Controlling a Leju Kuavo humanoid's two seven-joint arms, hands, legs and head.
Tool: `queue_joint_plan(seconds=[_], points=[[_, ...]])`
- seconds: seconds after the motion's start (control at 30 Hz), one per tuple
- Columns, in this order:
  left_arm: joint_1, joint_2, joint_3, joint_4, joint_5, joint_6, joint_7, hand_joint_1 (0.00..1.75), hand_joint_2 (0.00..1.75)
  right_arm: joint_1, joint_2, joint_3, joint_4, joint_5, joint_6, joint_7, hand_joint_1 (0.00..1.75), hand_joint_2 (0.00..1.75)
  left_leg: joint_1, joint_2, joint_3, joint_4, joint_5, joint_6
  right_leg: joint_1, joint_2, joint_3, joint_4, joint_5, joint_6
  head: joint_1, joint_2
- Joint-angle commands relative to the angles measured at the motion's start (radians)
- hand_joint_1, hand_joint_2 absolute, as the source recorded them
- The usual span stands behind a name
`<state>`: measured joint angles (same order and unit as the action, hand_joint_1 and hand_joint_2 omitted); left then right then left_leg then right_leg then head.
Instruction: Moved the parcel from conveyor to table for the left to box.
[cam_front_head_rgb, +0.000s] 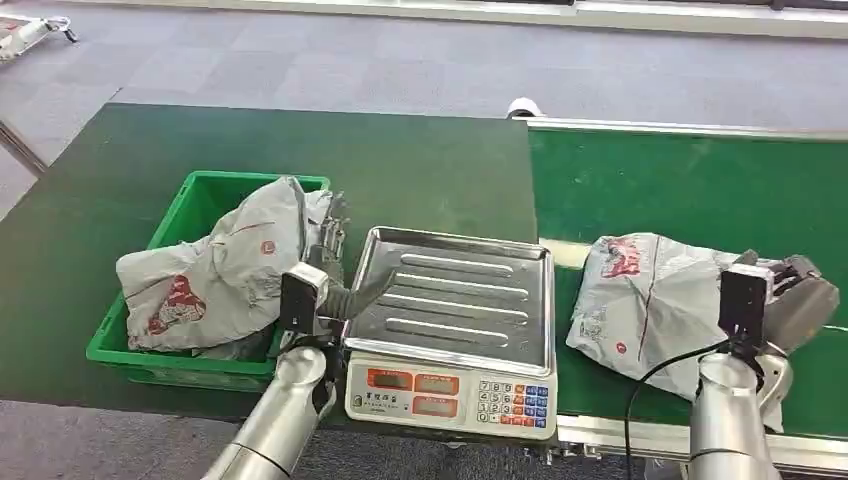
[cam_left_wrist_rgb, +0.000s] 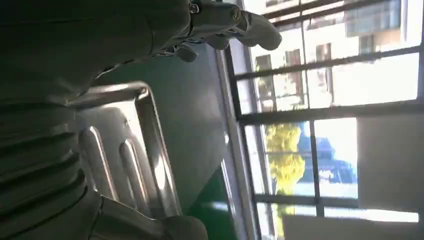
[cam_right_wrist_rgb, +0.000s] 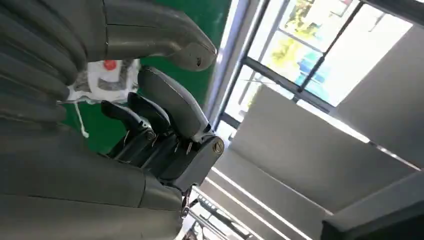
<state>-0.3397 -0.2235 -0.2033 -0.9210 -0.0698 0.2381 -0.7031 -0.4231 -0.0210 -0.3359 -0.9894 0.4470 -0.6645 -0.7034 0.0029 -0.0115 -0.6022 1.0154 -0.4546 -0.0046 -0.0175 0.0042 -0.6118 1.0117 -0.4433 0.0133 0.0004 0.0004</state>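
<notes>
A grey plastic parcel (cam_front_head_rgb: 650, 300) with red print lies on the green conveyor belt (cam_front_head_rgb: 690, 185), right of the scale. My right hand (cam_front_head_rgb: 792, 292) is at the parcel's right edge; its thumb (cam_right_wrist_rgb: 165, 47) and bent fingers (cam_right_wrist_rgb: 165, 112) stand apart, a strip of the parcel (cam_right_wrist_rgb: 105, 80) showing between them. Another grey parcel (cam_front_head_rgb: 215, 270) fills the green bin (cam_front_head_rgb: 200, 195) on the table. My left hand (cam_front_head_rgb: 335, 275) hovers between the bin and the scale tray, its fingers (cam_left_wrist_rgb: 235, 22) spread next to that parcel, holding nothing.
An electronic scale (cam_front_head_rgb: 450, 395) with a steel tray (cam_front_head_rgb: 455, 295) stands at the table's front edge between bin and conveyor. Dark green cloth (cam_front_head_rgb: 400, 165) covers the table behind it. The conveyor's metal rail (cam_front_head_rgb: 620, 435) runs along the front.
</notes>
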Motion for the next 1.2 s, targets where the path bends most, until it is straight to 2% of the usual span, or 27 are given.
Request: queue_joint_plan(seconds=[0.03, 0.07, 0.1, 0.13, 0.2, 0.23, 0.3, 0.33, 0.37, 0.53, 0.57, 0.73, 0.77, 0.8, 0.83, 0.87, 1.0, 1.17, 1.2], points=[[0.066, 0.025, 0.025, -0.265, 0.047, 0.059, 0.005, 0.00, 1.75, -0.017, -0.047, 0.219, 0.029, 0.182, 0.135, 0.324, 1.75, 1.75, 0.001, 0.006, 0.001, 0.000, -0.002, -0.001, 0.001, 0.005, 0.000, 0.000, 0.000, -0.002, 0.000, 0.000], [0.071, 0.017, 0.042, -0.235, 0.040, 0.010, 0.005, 0.00, 1.75, -0.058, -0.053, 0.192, 0.140, 0.247, 0.169, 0.394, 0.00, 1.75, 0.001, 0.004, 0.001, 0.000, -0.001, 0.000, 0.001, 0.004, 0.000, 0.000, 0.000, -0.001, 0.000, 0.000], [0.073, 0.013, 0.045, -0.217, 0.023, 0.003, 0.005, 0.00, 1.75, -0.081, -0.065, 0.180, 0.224, 0.279, 0.218, 0.439, 0.00, 1.75, 0.001, 0.006, 0.004, -0.002, -0.001, 0.000, 0.001, 0.004, 0.003, -0.002, 0.001, -0.001, 0.000, 0.000], [0.073, 0.013, 0.045, -0.217, 0.023, 0.003, 0.005, 0.00, 1.75, -0.081, -0.065, 0.180, 0.224, 0.279, 0.218, 0.439, 0.00, 1.75, 0.001, 0.005, 0.004, -0.002, -0.001, 0.000, 0.001, 0.004, 0.003, -0.003, 0.001, -0.001, 0.000, 0.000], [0.074, -0.008, 0.062, -0.170, 0.009, -0.018, 0.005, 0.00, 1.75, -0.115, -0.077, 0.166, 0.335, 0.357, 0.219, 0.506, 0.00, 1.75, 0.001, 0.005, 0.005, -0.002, 0.000, 0.000, 0.001, 0.003, 0.004, -0.003, 0.001, -0.001, 0.000, 0.000], [0.071, 0.003, 0.065, -0.150, -0.003, -0.030, 0.005, 0.00, 1.75, -0.138, -0.083, 0.174, 0.392, 0.395, 0.298, 0.546, 0.00, 1.75, 0.001, 0.004, 0.003, -0.001, 0.000, 0.000, 0.001, 0.002, 0.003, -0.002, 0.001, 0.000, 0.000, 0.000], [0.067, 0.004, 0.070, -0.127, -0.001, -0.044, 0.005, 0.00, 1.75, -0.150, -0.084, 0.167, 0.428, 0.422, 0.338, 0.611, 0.00, 1.75, 0.001, 0.003, 0.003, -0.002, 0.000, 0.001, 0.001, 0.002, 0.004, -0.003, 0.001, 0.000, 0.000, 0.000], [0.058, 0.002, 0.077, -0.093, -0.013, -0.045, 0.005, 0.00, 1.75, -0.156, -0.085, 0.151, 0.454, 0.448, 0.414, 0.679, 0.00, 1.75, 0.000, 0.003, 0.003, -0.002, 0.000, 0.001, 0.000, 0.002, 0.004, -0.002, 0.001, 0.000, 0.000, 0.000], [0.054, 0.001, 0.078, -0.083, -0.020, -0.044, 0.005, 0.00, 1.75, -0.159, -0.088, 0.147, 0.467, 0.458, 0.447, 0.692, 0.00, 0.00, 0.001, 0.004, 0.004, -0.002, 0.000, 0.001, 0.001, 0.002, 0.005, -0.004, 0.001, 0.000, 0.000, 0.000], [0.054, 0.000, 0.082, -0.079, -0.019, -0.044, 0.005, 0.00, 1.75, -0.159, -0.087, 0.142, 0.472, 0.459, 0.455, 0.690, 0.00, 0.00, 0.000, 0.001, 0.003, -0.001, 0.000, 0.001, 0.000, 0.000, 0.003, -0.002, 0.001, 0.000, 0.000, 0.000], [0.054, -0.002, 0.090, -0.070, -0.014, -0.047, 0.005, 0.00, 1.75, -0.160, -0.086, 0.135, 0.470, 0.458, 0.460, 0.695, 0.00, 1.75, 0.000, 0.003, 0.004, -0.002, 0.000, 0.000, 0.000, 0.001, 0.004, -0.003, 0.001, 0.000, 0.000, 0.000], [0.051, -0.010, 0.110, -0.017, -0.038, -0.070, 0.005, 0.00, 1.75, -0.127, -0.095, 0.156, 0.465, 0.534, 0.559, 0.799, 0.00, 1.75, 0.000, 0.000, 0.003, -0.001, 0.000, 0.001, 0.000, -0.001, 0.003, -0.002, 0.000, 0.000, 0.000, 0.000], [0.049, -0.015, 0.117, -0.008, -0.053, -0.070, 0.005, 0.00, 1.75, -0.110, -0.094, 0.154, 0.441, 0.558, 0.558, 0.827, 0.00, 0.00, 0.000, 0.002, 0.005, -0.003, 0.000, 0.001, 0.001, 0.000, 0.006, -0.004, 0.001, -0.001, 0.000, 0.000], [0.046, -0.019, 0.122, 0.006, -0.054, -0.082, 0.005, 0.00, 1.75, -0.095, -0.094, 0.154, 0.420, 0.578, 0.556, 0.846, 0.00, 0.00, 0.001, -0.001, 0.003, -0.002, 0.000, 0.001, 0.001, -0.002, 0.004, -0.003, 0.000, 0.000, 0.000, 0.000], [0.045, -0.022, 0.125, 0.014, -0.070, -0.100, 0.005, 0.00, 1.75, -0.075, -0.096, 0.158, 0.396, 0.621, 0.598, 0.892, 0.00, 1.75, 0.001, 0.000, 0.005, -0.003, 0.001, 0.001, 0.001, -0.001, 0.006, -0.004, 0.001, -0.001, 0.000, 0.000], [0.046, -0.027, 0.126, 0.019, -0.048, -0.149, 0.005, 0.00, 1.75, -0.063, -0.096, 0.158, 0.388, 0.639, 0.631, 0.908, 0.00, 1.75, 0.001, 0.000, 0.005, -0.003, 0.001, 0.001, 0.001, -0.002, 0.006, -0.004, 0.001, -0.001, 0.000, 0.000], [0.038, -0.035, 0.103, 0.078, -0.054, -0.175, 0.005, 0.00, 1.75, -0.047, -0.091, 0.166, 0.406, 0.660, 0.727, 0.884, 0.00, 1.75, 0.002, -0.001, 0.007, -0.005, 0.001, 0.001, 0.002, -0.003, 0.009, -0.008, 0.001, -0.001, 0.000, 0.000], [0.029, -0.038, 0.090, 0.134, -0.047, -0.188, 0.005, 0.00, 1.75, -0.026, -0.090, 0.173, 0.419, 0.677, 0.749, 0.884, 0.00, 1.75, 0.001, -0.003, 0.007, -0.005, 0.001, 0.000, 0.002, -0.004, 0.009, -0.007, 0.000, -0.001, 0.000, 0.000], [0.029, -0.038, 0.090, 0.134, -0.047, -0.188, 0.005, 0.00, 1.75, -0.026, -0.090, 0.173, 0.419, 0.677, 0.749, 0.884, 0.00, 1.75, 0.000, -0.002, 0.003, -0.002, 0.000, 0.001, 0.001, -0.003, 0.004, -0.002, 0.000, 0.000, 0.000, 0.000]])
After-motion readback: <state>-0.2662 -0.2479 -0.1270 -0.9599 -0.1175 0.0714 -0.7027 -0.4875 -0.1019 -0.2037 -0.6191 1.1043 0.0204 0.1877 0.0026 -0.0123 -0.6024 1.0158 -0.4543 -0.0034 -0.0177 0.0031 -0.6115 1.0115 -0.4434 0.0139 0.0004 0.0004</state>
